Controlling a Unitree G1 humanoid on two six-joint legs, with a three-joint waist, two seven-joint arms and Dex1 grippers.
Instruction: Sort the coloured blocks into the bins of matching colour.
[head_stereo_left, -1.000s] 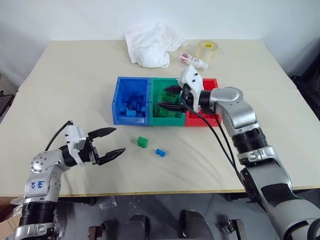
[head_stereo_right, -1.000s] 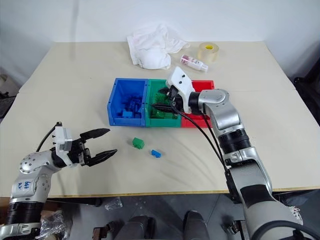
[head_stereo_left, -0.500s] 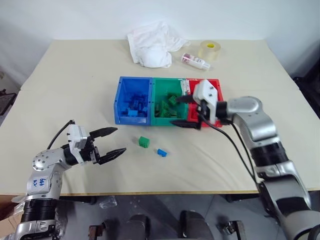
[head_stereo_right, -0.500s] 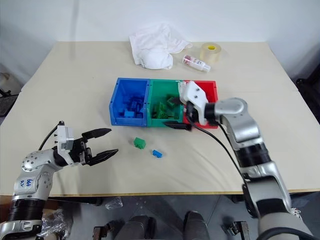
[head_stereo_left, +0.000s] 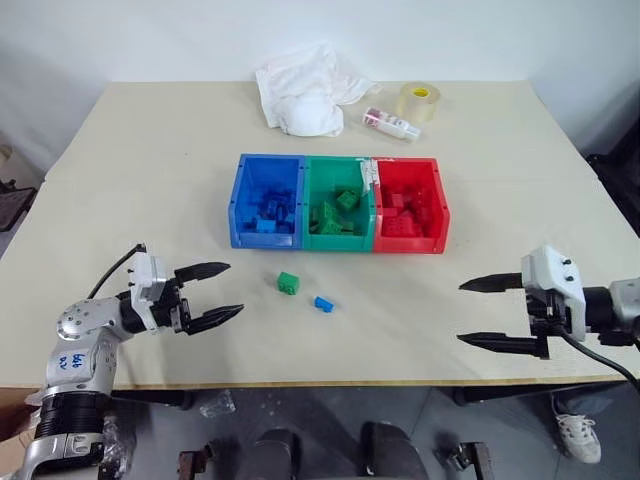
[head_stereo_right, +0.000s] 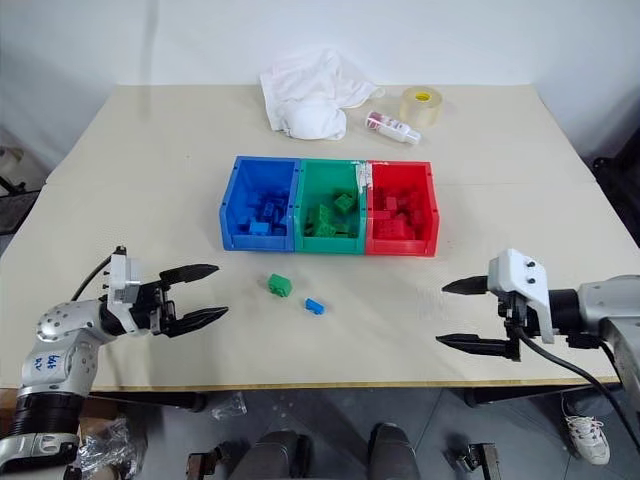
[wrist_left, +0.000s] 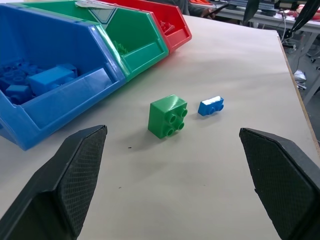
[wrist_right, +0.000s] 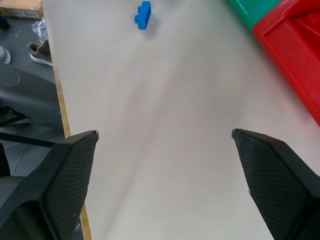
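Note:
Three joined bins sit mid-table: the blue bin (head_stereo_left: 266, 200), the green bin (head_stereo_left: 338, 205) and the red bin (head_stereo_left: 409, 207), each holding several bricks of its own colour. In front of them a green block (head_stereo_left: 288, 283) and a smaller blue block (head_stereo_left: 323, 304) lie loose on the table. My left gripper (head_stereo_left: 213, 292) stands open near the front left edge, pointing at the two loose blocks (wrist_left: 168, 116), nothing between its fingers. Over the front right edge my right gripper (head_stereo_left: 482, 312) is open and empty, well clear of the bins.
A crumpled white cloth (head_stereo_left: 305, 88), a small bottle (head_stereo_left: 388, 122) and a clear tape roll (head_stereo_left: 416, 100) lie at the back of the table (head_stereo_left: 140, 170). Bare tabletop surrounds the loose blocks.
My right arm has pulled out of the green bin, swung back and right to the table's front right edge, and its fingers have spread wider. The left gripper has stayed put.

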